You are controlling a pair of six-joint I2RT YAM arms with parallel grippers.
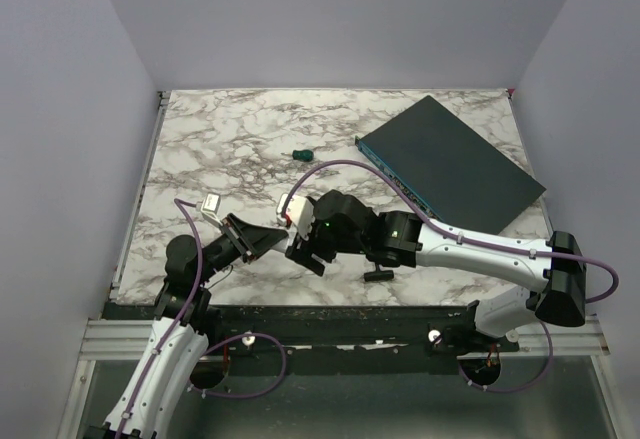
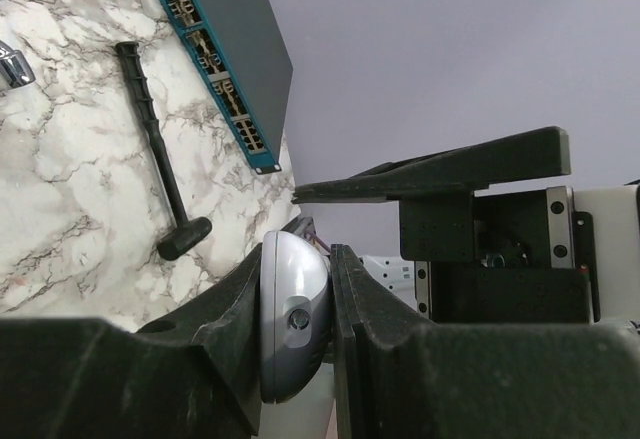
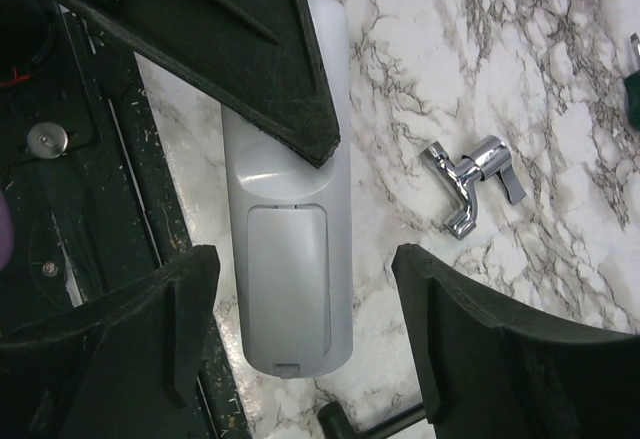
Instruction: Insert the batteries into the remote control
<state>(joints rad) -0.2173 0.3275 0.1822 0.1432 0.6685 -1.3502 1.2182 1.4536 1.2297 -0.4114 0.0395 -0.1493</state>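
The white remote control (image 3: 288, 279) is held above the marble table, back side up, with its battery cover closed. My left gripper (image 2: 298, 264) is shut on it; the rounded end of the remote control (image 2: 290, 309) is pinched between both pads. My right gripper (image 3: 310, 329) is open, its fingers (image 3: 150, 339) standing either side of the remote's lower end without clamping it. In the top view the two grippers meet near the table's front edge, left gripper (image 1: 265, 241) facing right gripper (image 1: 303, 249). The batteries are out of view.
A silver bent metal piece (image 3: 468, 181) lies on the marble right of the remote. A black-handled tool (image 2: 160, 149) lies near the front edge. A dark teal flat box (image 1: 450, 164) sits at the back right, a green-handled screwdriver (image 1: 300, 154) mid-table.
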